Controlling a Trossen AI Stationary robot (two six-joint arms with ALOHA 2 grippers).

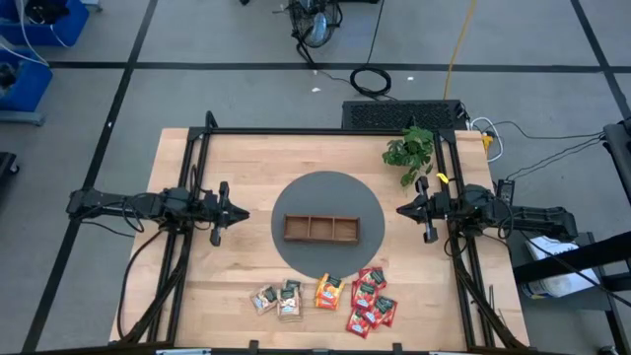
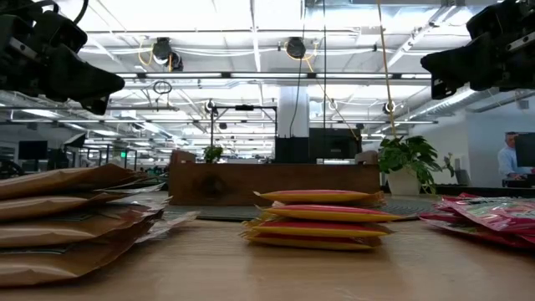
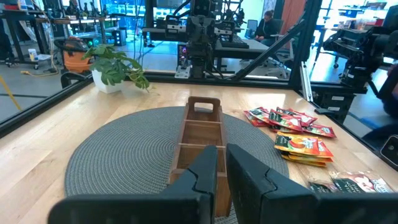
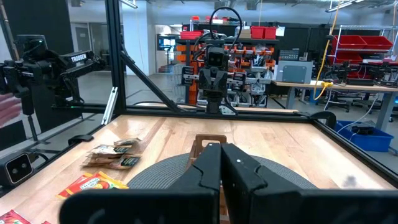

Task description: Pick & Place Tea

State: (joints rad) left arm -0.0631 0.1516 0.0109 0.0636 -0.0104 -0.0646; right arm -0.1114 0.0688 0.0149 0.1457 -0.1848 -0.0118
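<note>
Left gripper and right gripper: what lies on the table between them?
In the high view, the wooden tray on the round grey mat lies between the left gripper and right gripper; the tea sachets lie off that line.

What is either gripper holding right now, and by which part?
Nothing is held. The left gripper and right gripper hang empty on opposite sides of the wooden tray; the tea sachets lie on the table.
</note>
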